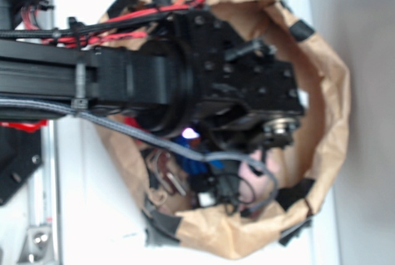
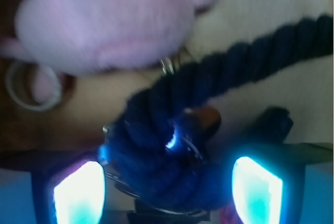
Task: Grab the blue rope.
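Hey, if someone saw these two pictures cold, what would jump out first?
In the wrist view, the thick dark navy twisted rope bunched between the two glowing gripper fingers, with a fuzzy pink plush toy above it. In the exterior view, the black robot arm reaching into a crumpled brown paper bag.

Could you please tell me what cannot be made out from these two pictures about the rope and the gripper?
- Exterior view: the arm covers the paper bag, hiding the gripper and most of the blue rope.
- Wrist view: the blue rope runs off the right edge, so that end is unseen.
- Wrist view: blur and glare on the fingers hide whether they touch the rope.
- Wrist view: the pink plush toy is cut off at the top.
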Action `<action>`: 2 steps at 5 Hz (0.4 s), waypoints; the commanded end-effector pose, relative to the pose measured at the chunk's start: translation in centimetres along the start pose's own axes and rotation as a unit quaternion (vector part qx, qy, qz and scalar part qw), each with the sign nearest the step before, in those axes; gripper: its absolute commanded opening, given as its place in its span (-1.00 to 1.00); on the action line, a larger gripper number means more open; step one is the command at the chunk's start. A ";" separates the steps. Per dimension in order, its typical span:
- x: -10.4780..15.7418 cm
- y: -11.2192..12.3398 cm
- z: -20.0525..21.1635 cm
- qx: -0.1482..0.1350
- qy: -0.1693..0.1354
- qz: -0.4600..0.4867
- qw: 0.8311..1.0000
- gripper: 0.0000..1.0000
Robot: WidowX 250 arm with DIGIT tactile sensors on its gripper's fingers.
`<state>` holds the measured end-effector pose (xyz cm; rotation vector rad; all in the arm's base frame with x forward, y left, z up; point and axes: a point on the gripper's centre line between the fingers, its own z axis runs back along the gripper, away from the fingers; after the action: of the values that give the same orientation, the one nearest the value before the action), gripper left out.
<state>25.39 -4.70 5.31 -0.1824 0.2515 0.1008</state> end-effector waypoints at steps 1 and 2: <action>2.5 -1.9 -0.3 0.023 0.030 0.022 0.999 1.00; 2.3 -2.3 -0.1 0.063 0.030 0.011 0.997 1.00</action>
<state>27.60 -5.43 3.15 -0.0545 0.3827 0.1185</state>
